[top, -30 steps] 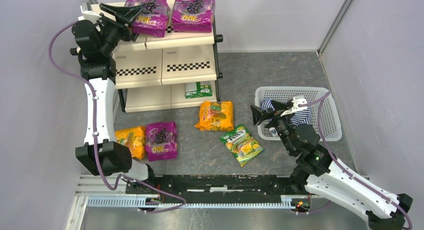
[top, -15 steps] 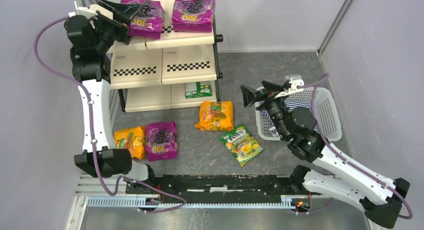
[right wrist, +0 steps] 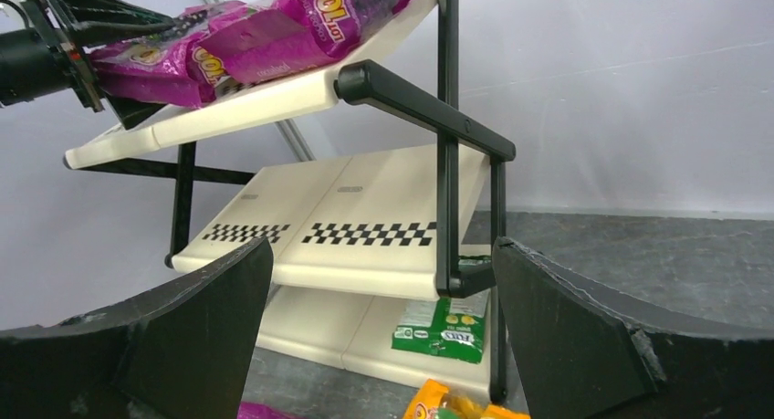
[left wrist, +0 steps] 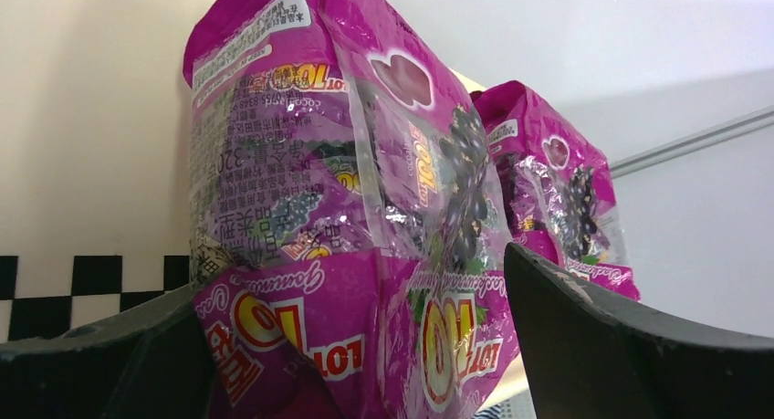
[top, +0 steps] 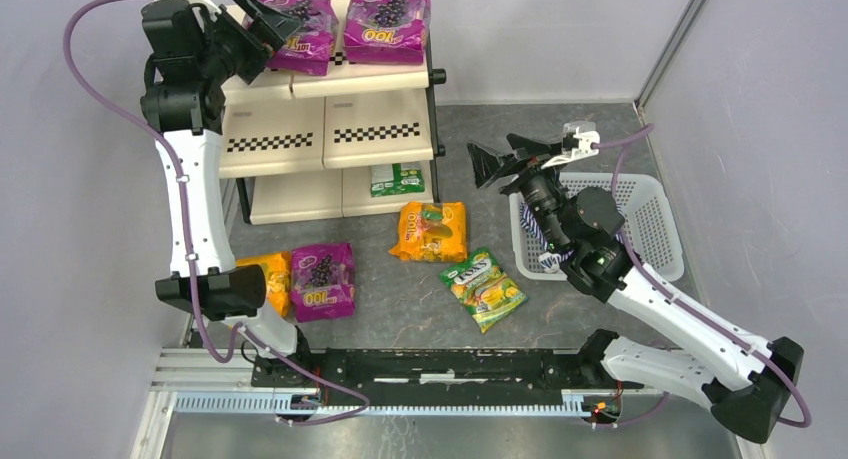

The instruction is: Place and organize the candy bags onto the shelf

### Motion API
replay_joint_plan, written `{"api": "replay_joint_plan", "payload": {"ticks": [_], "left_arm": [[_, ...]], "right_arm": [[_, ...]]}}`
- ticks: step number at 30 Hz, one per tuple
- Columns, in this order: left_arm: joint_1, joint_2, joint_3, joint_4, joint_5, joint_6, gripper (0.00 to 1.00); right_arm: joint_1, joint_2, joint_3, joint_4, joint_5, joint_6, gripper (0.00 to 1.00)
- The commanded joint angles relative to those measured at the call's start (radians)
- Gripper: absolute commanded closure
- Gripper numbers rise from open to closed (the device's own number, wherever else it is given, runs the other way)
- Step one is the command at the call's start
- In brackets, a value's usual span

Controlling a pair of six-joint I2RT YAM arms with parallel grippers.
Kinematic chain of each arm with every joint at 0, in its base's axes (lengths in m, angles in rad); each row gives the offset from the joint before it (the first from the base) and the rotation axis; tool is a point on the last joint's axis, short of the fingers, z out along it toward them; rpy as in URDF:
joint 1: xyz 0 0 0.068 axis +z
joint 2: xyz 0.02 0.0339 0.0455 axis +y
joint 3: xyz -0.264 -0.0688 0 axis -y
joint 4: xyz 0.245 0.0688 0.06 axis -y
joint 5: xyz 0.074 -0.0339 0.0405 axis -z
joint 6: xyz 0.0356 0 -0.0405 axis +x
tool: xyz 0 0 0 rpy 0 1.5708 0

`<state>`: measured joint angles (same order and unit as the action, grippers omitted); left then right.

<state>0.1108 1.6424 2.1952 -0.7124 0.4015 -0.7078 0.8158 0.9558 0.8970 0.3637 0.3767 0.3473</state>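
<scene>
The shelf [top: 375, 129] stands at the back left. Two purple candy bags [top: 300, 27] [top: 388, 19] lie on its top tier, and a green one [top: 397, 179] on the bottom tier. My left gripper [top: 270, 29] is open at the left purple bag [left wrist: 365, 209], with its fingers wide on either side of the bag's near end. My right gripper [top: 497, 159] is open and empty, raised between the shelf and the basket and facing the shelf [right wrist: 365, 246]. On the floor lie an orange bag [top: 432, 229], a green bag [top: 483, 287], a purple bag [top: 322, 279] and another orange bag [top: 268, 279].
A white mesh basket [top: 650, 229] with a blue-white striped cloth [top: 540, 234] stands at the right, under my right arm. Grey walls close in the left, back and right sides. The shelf's black tube frame [right wrist: 445, 163] is just ahead of my right gripper.
My left gripper has turned in place at the left purple bag on the top tier. My right gripper has lifted away from the basket and moved left toward the shelf.
</scene>
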Motion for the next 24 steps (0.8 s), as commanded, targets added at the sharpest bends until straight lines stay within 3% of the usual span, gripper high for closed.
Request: {"api": "replay_joint_plan", "payload": {"ticks": [1, 8, 18, 24], "left_arm": [[0.001, 0.006, 0.095, -0.018, -0.035, 0.151, 0.00], [0.002, -0.003, 0.142, 0.017, 0.000, 0.163, 0.00], [0.007, -0.045, 0.135, -0.022, -0.170, 0.229, 0.00], [0.012, -0.040, 0.169, -0.049, -0.185, 0.249, 0.00]], "right_arm": [[-0.024, 0.025, 0.077, 0.076, -0.054, 0.039, 0.02], [-0.091, 0.091, 0.155, 0.118, -0.096, 0.071, 0.02], [-0.155, 0.256, 0.347, 0.119, -0.126, 0.068, 0.02], [-0.178, 0.385, 0.501, 0.073, -0.171, 0.060, 0.02]]}}
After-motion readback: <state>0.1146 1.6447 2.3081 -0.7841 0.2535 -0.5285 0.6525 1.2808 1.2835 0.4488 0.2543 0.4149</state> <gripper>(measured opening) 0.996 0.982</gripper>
